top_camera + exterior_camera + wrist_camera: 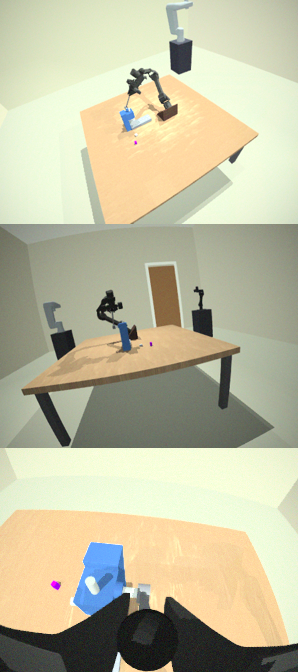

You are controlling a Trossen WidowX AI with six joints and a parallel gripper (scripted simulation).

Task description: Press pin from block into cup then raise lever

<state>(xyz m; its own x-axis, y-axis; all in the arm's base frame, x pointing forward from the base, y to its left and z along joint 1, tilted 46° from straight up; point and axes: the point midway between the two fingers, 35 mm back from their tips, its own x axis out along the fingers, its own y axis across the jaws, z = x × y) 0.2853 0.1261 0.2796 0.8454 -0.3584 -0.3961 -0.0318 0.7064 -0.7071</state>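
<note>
Blue press: obstacle | right side (wrist view): passable

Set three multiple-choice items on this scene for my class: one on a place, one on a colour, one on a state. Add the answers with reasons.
1. Where is the small purple piece?
A) On top of the press
B) On the table, apart from the press
C) Between the fingers

2. What colour is the upright body of the press?
A) Blue
B) Red
C) Green

3. What is the state of the hand?
A) Wide open, holding nothing
B) Shut on the purple piece
C) Shut on the lever

Answers:
1: B, all three views show wood between piece and press.
2: A, its upright is blue in every view.
3: C, the lever's rod runs from the fingers down to the press.
</note>
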